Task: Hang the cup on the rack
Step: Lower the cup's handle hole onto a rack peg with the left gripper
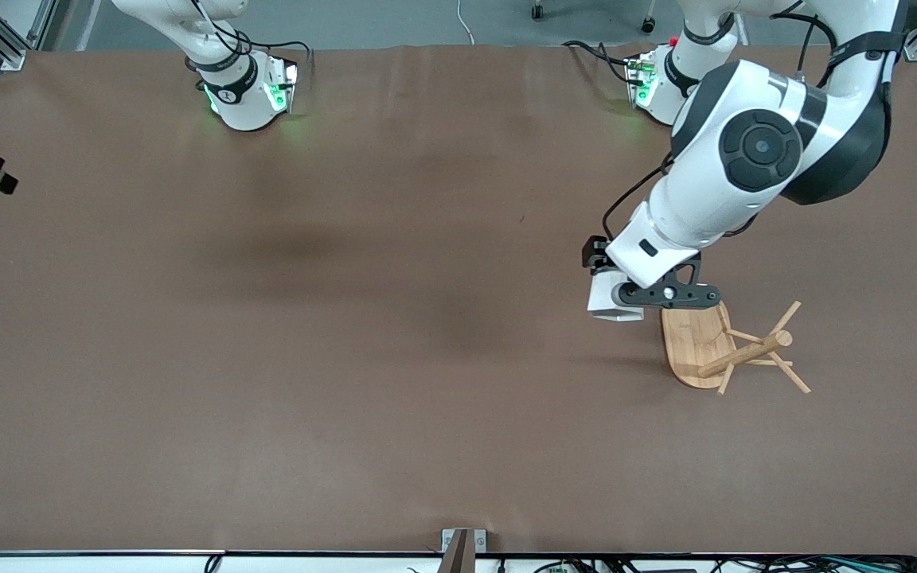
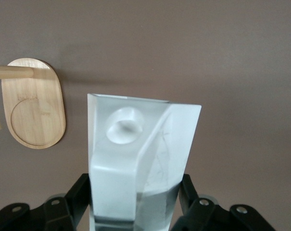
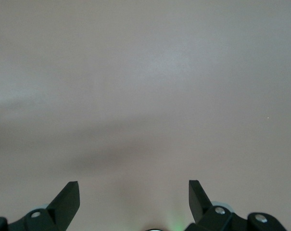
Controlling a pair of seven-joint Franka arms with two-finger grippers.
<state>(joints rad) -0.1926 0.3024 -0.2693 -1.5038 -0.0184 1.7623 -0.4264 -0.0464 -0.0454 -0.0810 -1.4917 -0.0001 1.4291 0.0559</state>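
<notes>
The cup (image 1: 614, 301), white and faceted, is held off the desk (image 1: 347, 318) in the left pincer (image 1: 640, 298), over bare brown surface just beside the rack's base on the side toward the right arm's end. In the left wrist view the cup (image 2: 140, 159) is seen clamped between the two black fingers (image 2: 78, 197), with its blocky handle and the round hole through it turned toward the camera. The rack (image 1: 725, 346), a light bamboo mug tree, stands on the desk toward the left arm's end; its oval flat base (image 1: 689, 342) is partly covered by the pincer's black mount in the front view. A round post (image 1: 745, 352) is seen rising from the base, with thin pegs (image 1: 785, 318) angled outward near its top. Cup and rack are not seen touching; a strip of desk is visible between them in the left wrist view, where the base (image 2: 37, 110) lies off to one side of the cup. The right pincer (image 3: 134, 192) is held spread apart over bare desk, nothing between its fingers (image 3: 68, 197); the right arm is waiting near its own base (image 1: 247, 95).
</notes>
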